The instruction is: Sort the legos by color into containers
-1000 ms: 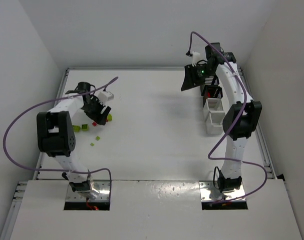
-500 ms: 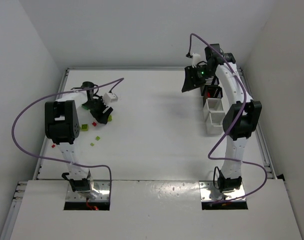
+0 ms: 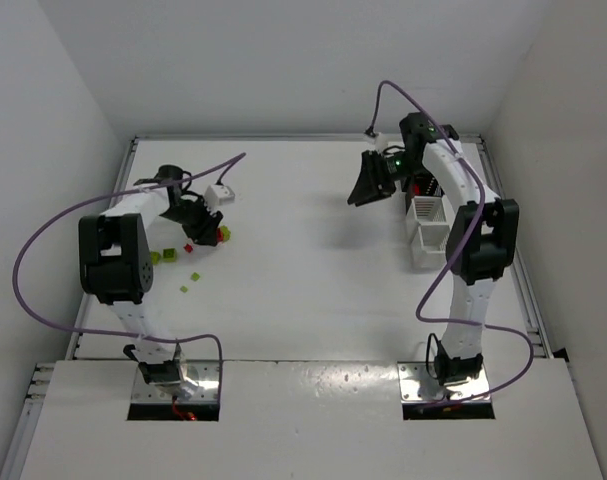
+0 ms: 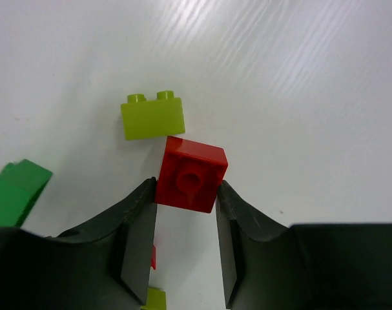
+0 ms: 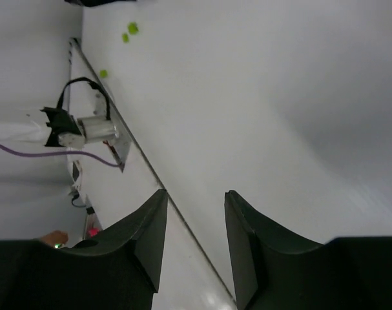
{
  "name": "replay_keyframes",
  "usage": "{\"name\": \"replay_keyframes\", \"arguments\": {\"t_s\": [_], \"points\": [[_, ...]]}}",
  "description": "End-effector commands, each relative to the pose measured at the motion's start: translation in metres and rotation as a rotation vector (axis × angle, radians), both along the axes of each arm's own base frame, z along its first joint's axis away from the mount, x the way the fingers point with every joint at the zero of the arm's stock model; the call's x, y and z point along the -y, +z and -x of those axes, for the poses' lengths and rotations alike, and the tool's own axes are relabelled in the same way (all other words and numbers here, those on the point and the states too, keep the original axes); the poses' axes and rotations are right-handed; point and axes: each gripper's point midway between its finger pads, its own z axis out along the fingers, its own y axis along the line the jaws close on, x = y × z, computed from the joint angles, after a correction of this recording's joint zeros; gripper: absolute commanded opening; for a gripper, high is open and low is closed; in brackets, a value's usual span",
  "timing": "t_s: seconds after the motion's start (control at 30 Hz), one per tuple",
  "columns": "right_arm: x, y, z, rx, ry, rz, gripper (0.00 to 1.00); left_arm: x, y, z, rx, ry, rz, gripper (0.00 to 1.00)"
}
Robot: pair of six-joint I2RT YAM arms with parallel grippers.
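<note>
A white table (image 3: pixel 303 280) seen from above, with two robot arms. The left gripper (image 4: pixel 186 200) is low over the table's left side, among scattered legos (image 3: pixel 169 255) in lime and red. In its wrist view, the two black fingers (image 4: pixel 134 248) press against opposite sides of a red brick (image 4: pixel 190 174) at their tips. A lime brick (image 4: pixel 153 117) lies just beyond the red one, and a green brick (image 4: pixel 15 190) lies at the picture's left edge. The bins (image 3: pixel 426 222) stand in a row along the table's right edge, partly hidden by the right arm. The right gripper (image 5: pixel 194 200) hangs raised just left of that row, fingers apart with nothing between them. Its view looks across the bare tabletop to a few far-off lime legos.
</note>
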Motion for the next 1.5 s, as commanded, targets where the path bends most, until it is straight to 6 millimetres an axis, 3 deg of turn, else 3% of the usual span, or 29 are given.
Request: {"name": "replay_keyframes", "arguments": {"t_s": [0.0,0.07,0.17,0.2,0.27,0.37,0.43,0.5,0.63,0.67,0.77,0.93,1.07,1.1,1.3,1.47], "points": [[-0.028,0.052,-0.027,0.125,0.022,-0.156,0.41,0.022,0.059,-0.009,0.140,-0.004,0.153,0.24],[-0.039,0.055,-0.032,0.092,-0.032,-0.213,0.41,0.041,0.087,-0.011,0.185,-0.014,0.188,0.24],[-0.057,0.059,-0.031,0.049,-0.049,-0.286,0.42,0.069,0.109,-0.005,0.209,-0.054,0.228,0.23],[-0.063,0.061,-0.029,0.039,-0.029,-0.314,0.42,0.089,0.117,0.000,0.200,-0.075,0.246,0.23],[-0.077,0.058,-0.027,0.048,0.019,-0.321,0.42,0.110,0.130,0.002,0.197,-0.063,0.281,0.23],[-0.088,0.064,-0.033,0.094,0.054,-0.343,0.48,0.149,0.158,0.002,0.233,-0.094,0.358,0.23],[-0.096,0.056,-0.037,0.069,0.068,-0.359,0.50,0.176,0.176,0.001,0.247,-0.100,0.417,0.23],[-0.103,0.062,-0.044,0.083,0.068,-0.372,0.52,0.198,0.185,0.003,0.254,-0.123,0.441,0.23],[-0.121,0.061,-0.043,0.075,0.100,-0.390,0.59,0.223,0.194,-0.008,0.283,-0.123,0.452,0.23],[-0.122,0.059,-0.042,0.051,0.105,-0.405,0.67,0.224,0.197,-0.010,0.289,-0.116,0.460,0.23],[-0.128,0.062,-0.038,0.048,0.141,-0.442,0.77,0.236,0.200,-0.016,0.300,-0.112,0.467,0.23],[-0.133,0.068,-0.035,0.065,0.170,-0.463,0.77,0.250,0.204,-0.023,0.306,-0.120,0.487,0.23],[-0.133,0.067,-0.034,0.058,0.184,-0.478,0.61,0.253,0.205,-0.023,0.311,-0.119,0.490,0.23],[-0.133,0.067,-0.034,0.058,0.184,-0.478,0.51,0.254,0.201,-0.024,0.303,-0.117,0.486,0.23],[-0.134,0.065,-0.034,0.036,0.191,-0.502,0.17,0.253,0.203,-0.029,0.322,-0.101,0.484,0.24],[-0.134,0.068,-0.034,0.044,0.191,-0.505,0.05,0.252,0.204,-0.030,0.335,-0.095,0.480,0.26]]}}
